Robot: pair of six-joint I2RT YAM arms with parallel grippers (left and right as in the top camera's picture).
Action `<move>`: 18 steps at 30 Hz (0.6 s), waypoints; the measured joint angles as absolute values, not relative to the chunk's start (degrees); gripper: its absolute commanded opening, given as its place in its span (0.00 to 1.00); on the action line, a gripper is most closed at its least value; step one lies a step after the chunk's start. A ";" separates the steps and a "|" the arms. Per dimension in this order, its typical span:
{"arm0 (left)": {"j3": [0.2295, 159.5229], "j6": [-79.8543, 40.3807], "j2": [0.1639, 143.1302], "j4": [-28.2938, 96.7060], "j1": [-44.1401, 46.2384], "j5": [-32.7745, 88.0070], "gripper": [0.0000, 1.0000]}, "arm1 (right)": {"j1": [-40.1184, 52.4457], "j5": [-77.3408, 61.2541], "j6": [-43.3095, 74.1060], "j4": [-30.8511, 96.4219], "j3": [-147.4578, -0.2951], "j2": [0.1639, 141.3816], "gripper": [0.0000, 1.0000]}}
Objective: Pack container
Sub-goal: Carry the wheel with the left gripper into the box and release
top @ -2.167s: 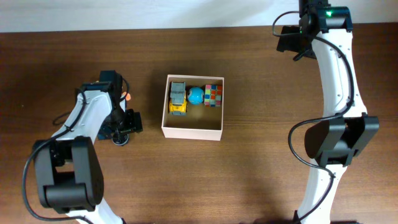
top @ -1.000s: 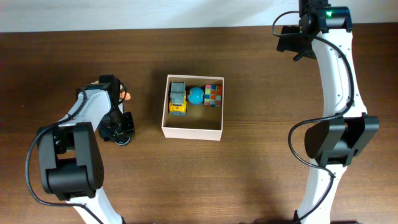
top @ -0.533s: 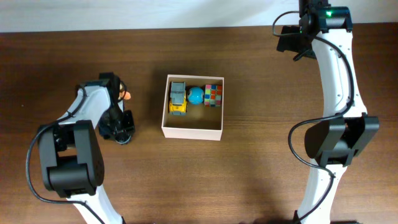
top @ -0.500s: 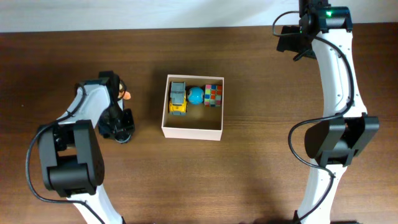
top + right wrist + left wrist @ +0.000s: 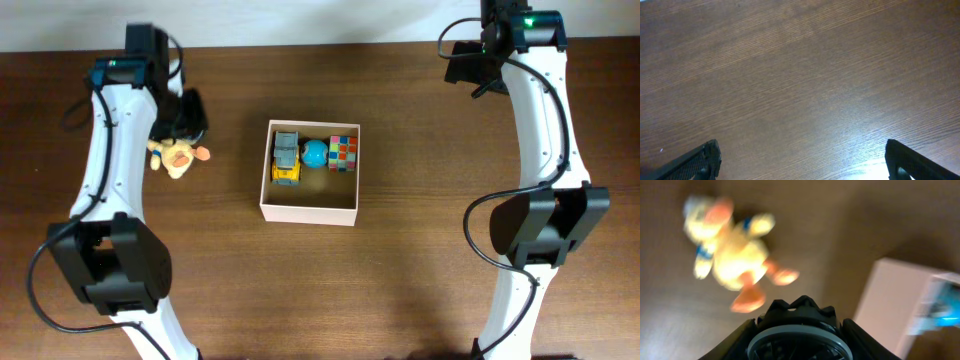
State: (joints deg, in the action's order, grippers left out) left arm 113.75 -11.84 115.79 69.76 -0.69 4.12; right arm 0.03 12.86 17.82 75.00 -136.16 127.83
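Observation:
The container (image 5: 310, 212), a square white box with a tan inside, stands mid-table and holds a yellow-and-grey truck (image 5: 286, 158), a blue ball (image 5: 315, 153) and a coloured cube (image 5: 343, 153). A yellow duck toy (image 5: 178, 156) lies on the table left of it. My left gripper (image 5: 186, 115) hangs above and behind the duck, shut on a black round thing with a grey ring (image 5: 799, 340). The left wrist view shows the duck (image 5: 730, 255) below and the container's white wall (image 5: 880, 305) to the right. My right gripper (image 5: 802, 162) is open over bare wood at the back right (image 5: 468, 65).
The brown wooden table (image 5: 420, 280) ends at a pale wall along the back edge. The right arm's white links (image 5: 545, 150) run down the right side. The left arm (image 5: 105, 170) runs down the left side.
My left arm has swung from the table left of the container up to the back left, carrying the black round thing. The duck now lies uncovered. The right arm has not moved.

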 measured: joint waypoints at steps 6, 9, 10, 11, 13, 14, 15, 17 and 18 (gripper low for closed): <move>117.99 -11.57 115.79 69.30 7.18 6.28 0.38 | 0.03 12.86 17.80 75.00 -136.16 127.83 0.99; 117.99 -9.96 115.79 70.32 12.25 6.72 0.38 | 0.03 12.84 17.78 75.00 -136.16 127.83 0.99; 117.99 -9.37 115.79 70.76 13.85 6.68 0.38 | 0.03 12.86 17.78 75.00 -136.16 127.83 0.99; 117.99 -8.88 115.79 71.29 15.40 6.66 0.38 | 0.03 12.86 17.80 75.00 -136.16 127.83 0.99; 117.99 -8.10 115.79 72.58 18.65 5.98 0.39 | 0.03 12.86 17.80 75.00 -136.16 127.83 0.99; 117.99 -7.88 115.79 73.41 19.94 5.37 0.38 | 0.03 12.84 17.80 75.00 -136.16 127.83 0.99; 117.99 -7.60 115.79 74.46 21.21 4.51 0.38 | 0.03 12.86 17.80 75.00 -136.16 127.83 0.99; 117.99 -7.27 115.79 76.60 22.98 2.94 0.38 | 0.03 12.86 17.80 75.00 -136.16 127.83 0.99; 117.97 -7.09 115.79 77.95 23.75 2.00 0.38 | 0.03 12.86 17.80 75.00 -136.16 127.83 0.99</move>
